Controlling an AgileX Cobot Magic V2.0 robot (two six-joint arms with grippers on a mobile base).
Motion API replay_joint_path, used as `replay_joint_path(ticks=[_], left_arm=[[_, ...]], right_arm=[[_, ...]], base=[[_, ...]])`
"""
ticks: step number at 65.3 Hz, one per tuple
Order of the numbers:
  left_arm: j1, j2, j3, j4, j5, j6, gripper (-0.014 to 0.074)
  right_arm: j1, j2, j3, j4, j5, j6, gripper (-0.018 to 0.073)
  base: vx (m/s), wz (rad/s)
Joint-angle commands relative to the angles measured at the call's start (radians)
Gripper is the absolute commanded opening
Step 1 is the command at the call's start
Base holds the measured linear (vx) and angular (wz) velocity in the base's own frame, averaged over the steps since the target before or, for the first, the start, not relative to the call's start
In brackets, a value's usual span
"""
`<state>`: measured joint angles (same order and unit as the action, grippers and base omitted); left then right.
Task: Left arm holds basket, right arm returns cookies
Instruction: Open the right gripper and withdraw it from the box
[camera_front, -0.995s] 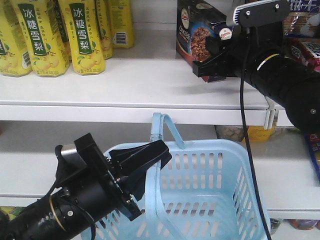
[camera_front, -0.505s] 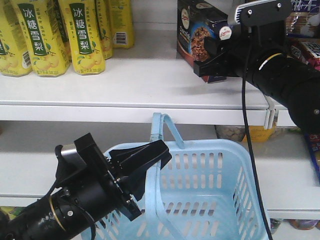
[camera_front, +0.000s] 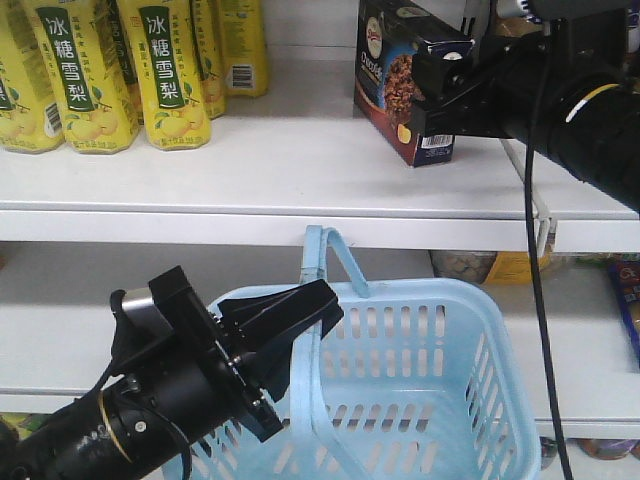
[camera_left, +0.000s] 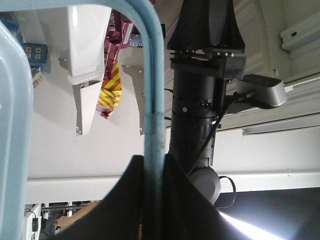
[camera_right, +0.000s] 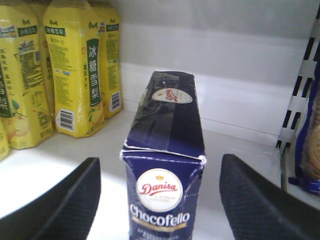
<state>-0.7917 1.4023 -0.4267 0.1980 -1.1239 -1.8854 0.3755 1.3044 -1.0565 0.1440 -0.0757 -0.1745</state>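
Observation:
The cookies (camera_front: 400, 75), a dark navy box, stand upright on the upper white shelf (camera_front: 300, 160). My right gripper (camera_front: 442, 95) is open just right of the box. In the right wrist view the box (camera_right: 165, 150) sits between the two black fingers (camera_right: 75, 200), with gaps on both sides. My left gripper (camera_front: 305, 310) is shut on a thin handle (camera_front: 318, 260) of the light blue basket (camera_front: 440, 300) and holds it below the shelf. The left wrist view shows the handle (camera_left: 152, 100) pinched between the jaws of the left gripper (camera_left: 154, 167).
Yellow pear-drink bottles (camera_front: 100, 70) stand on the upper shelf's left, also seen in the right wrist view (camera_right: 75, 75). A slotted shelf upright (camera_right: 300, 100) and packets lie right of the box. A lower shelf (camera_front: 60, 330) runs behind the basket.
My right gripper has let go of the cookie box and begun to draw back to the right; the box now stands on the shelf. The left arm and basket have not moved.

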Motion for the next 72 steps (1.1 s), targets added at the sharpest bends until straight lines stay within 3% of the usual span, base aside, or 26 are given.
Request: replay_joint_path(ticks=[1,15,26,35,48,72], left_arm=[[0.006,-0.031,-0.030,-0.086,-0.249,0.007,0.0000],[0.006,-0.031,-0.030,-0.086,-0.249,0.007,0.0000],[0.006,-0.031,-0.030,-0.086,-0.249,0.007,0.0000],[0.006,-0.031,-0.030,-0.086,-0.249,0.007,0.0000],[0.006,-0.031,-0.030,-0.086,-0.249,0.007,0.0000],[0.006,-0.031,-0.030,-0.086,-0.249,0.007,0.0000]], right_arm=[[-0.004,-0.067,-0.028,-0.011,-0.026,0.000,0.0475],[0.016,-0.184,-0.028,-0.012,0.057,-0.001,0.0473],[0.016,-0.297,0.014,-0.014,0.054,-0.001,0.0409],[0.016,-0.418,0.124,-0.014,-0.002,-0.008,0.0271],[-0.009,-0.602,0.268,-0.012,-0.029,-0.044,-0.0011],[-0.086,-0.926,0.394,-0.006,0.212,-0.046,-0.0011]], base=[[0.00,0.00],[0.00,0.00],[0.00,0.00],[0.00,0.00],[0.00,0.00],[0.00,0.00]])
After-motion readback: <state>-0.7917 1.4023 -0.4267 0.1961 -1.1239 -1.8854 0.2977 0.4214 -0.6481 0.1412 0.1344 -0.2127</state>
